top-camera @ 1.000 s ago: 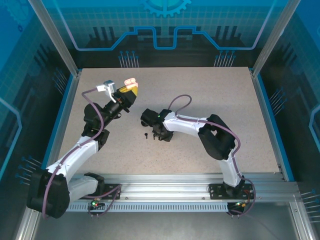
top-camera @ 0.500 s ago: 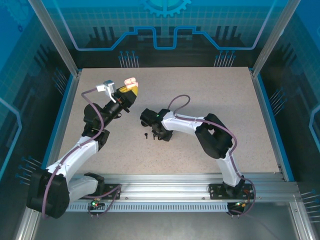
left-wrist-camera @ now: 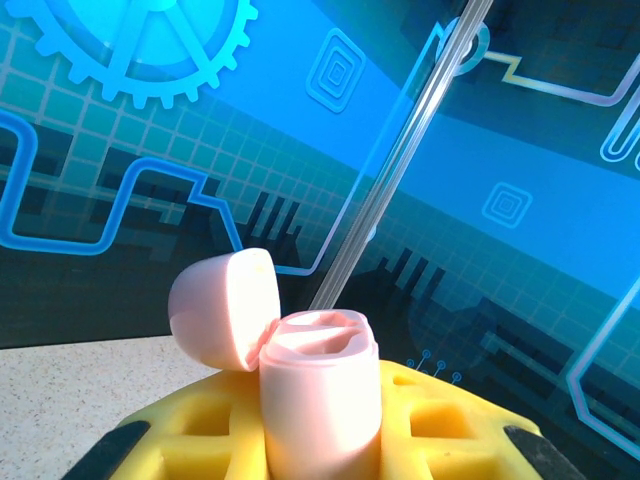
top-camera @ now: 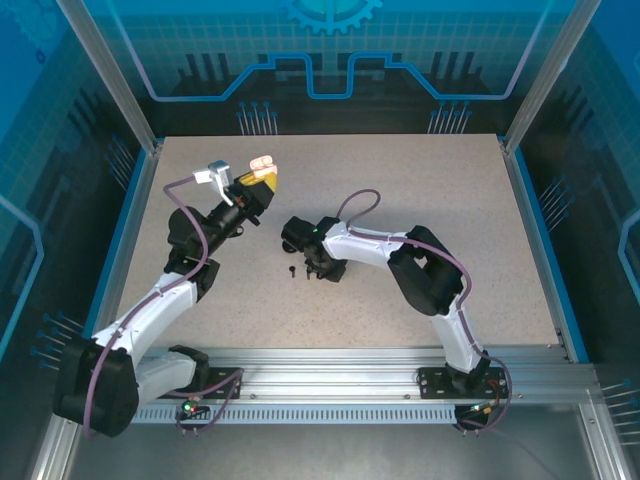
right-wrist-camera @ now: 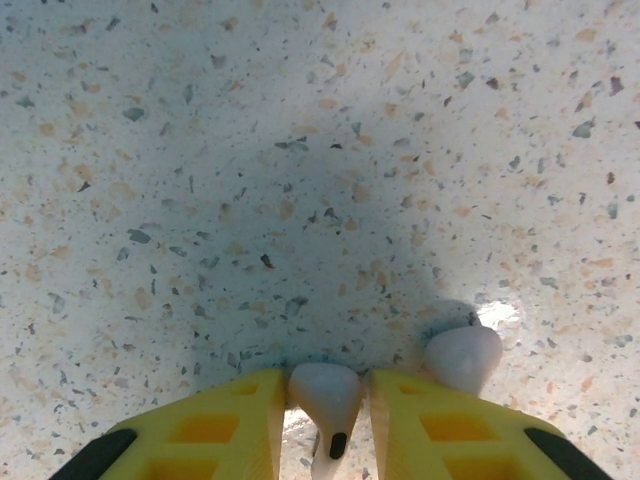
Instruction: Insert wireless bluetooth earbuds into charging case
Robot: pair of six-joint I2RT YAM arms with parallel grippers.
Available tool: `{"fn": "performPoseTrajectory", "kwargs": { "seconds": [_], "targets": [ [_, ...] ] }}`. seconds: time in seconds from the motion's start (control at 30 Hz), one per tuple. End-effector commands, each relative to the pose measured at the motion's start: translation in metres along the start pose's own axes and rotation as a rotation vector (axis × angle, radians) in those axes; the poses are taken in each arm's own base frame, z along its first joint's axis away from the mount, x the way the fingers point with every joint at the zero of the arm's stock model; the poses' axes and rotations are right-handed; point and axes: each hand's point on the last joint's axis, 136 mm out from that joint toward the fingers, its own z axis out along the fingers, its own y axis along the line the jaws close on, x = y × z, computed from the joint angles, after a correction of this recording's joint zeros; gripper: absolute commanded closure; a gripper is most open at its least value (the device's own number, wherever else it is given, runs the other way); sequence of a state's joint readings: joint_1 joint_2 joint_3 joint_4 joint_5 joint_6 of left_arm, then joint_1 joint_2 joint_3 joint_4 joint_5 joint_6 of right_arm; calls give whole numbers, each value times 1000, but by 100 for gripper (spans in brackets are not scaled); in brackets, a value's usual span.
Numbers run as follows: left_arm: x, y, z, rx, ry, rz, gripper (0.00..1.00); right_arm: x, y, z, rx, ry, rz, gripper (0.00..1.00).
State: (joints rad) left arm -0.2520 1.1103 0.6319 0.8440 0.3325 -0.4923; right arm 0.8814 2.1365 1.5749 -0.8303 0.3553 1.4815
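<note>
right fingers [right-wrist-camera: 210,430] partly open around a pale pink earbud [right-wrist-camera: 326,388] on the desk [right-wrist-camera: 300,150]; a second earbud [right-wrist-camera: 462,355] just beside could get knocked, and the thin pinch may slip. left fingers [left-wrist-camera: 440,430] grasp the open pink charging case [left-wrist-camera: 320,400], well apart

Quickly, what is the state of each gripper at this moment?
Left gripper: closed on the pink charging case, whose lid is open.
Right gripper: partly open around a pale earbud.
</note>
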Motion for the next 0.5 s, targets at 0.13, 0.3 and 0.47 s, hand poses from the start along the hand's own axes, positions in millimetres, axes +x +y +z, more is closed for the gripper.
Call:
{"fn": "performPoseTrajectory", "kwargs": {
  "seconds": [0.13, 0.3, 0.47],
  "targets": [
    [-15, -14, -3, 34, -48, 41, 100, -1, 0, 9, 33, 8, -22, 76],
    [-12, -16, -3, 41, -37, 50, 100, -3, 3, 7, 21, 1, -61, 84],
    [-11, -18, -3, 42, -30, 59, 100, -7, 8, -2, -22, -22, -113, 89]
  ]
}}
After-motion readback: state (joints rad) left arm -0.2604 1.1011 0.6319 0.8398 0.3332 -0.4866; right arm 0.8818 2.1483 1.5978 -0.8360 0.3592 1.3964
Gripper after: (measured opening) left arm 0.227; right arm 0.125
